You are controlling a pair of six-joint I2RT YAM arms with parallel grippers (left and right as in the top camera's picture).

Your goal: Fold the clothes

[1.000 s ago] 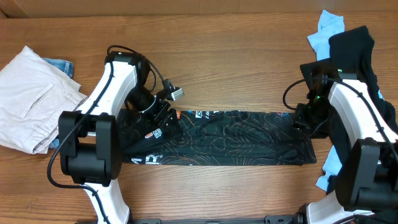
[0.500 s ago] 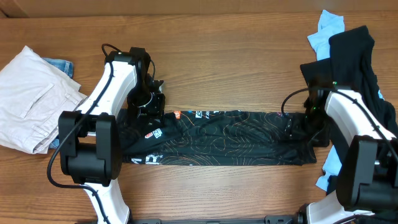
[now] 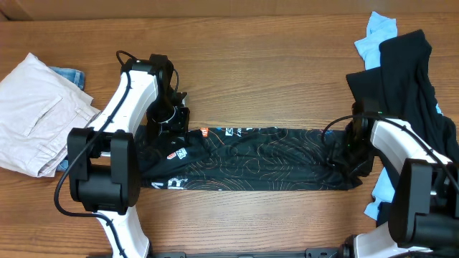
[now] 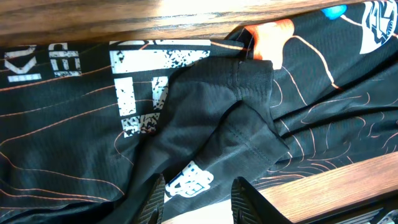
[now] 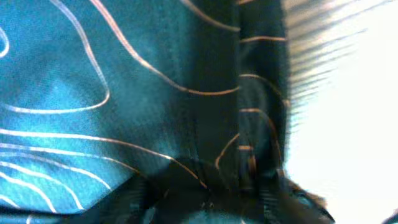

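The black jersey shirt (image 3: 258,159), with white lettering, orange logos and thin wavy lines, lies folded into a long strip across the table. My left gripper (image 3: 172,130) hovers over its left end. In the left wrist view its jaws (image 4: 198,194) are open and empty just above the cloth (image 4: 205,118), near a small white logo. My right gripper (image 3: 350,154) is down on the shirt's right end. The right wrist view is blurred and very close to the cloth (image 5: 124,81). The fingers (image 5: 208,202) look spread, with the shirt's folded edge between them.
A pale beige garment (image 3: 34,115) lies at the far left with a bit of blue denim (image 3: 69,74) behind it. A heap with a black garment (image 3: 401,68) and a light blue one (image 3: 380,30) lies at the far right, beside my right arm.
My right gripper has moved toward the front, down onto the shirt's right end. My left gripper drew back to the left over the shirt's left end, then held still.
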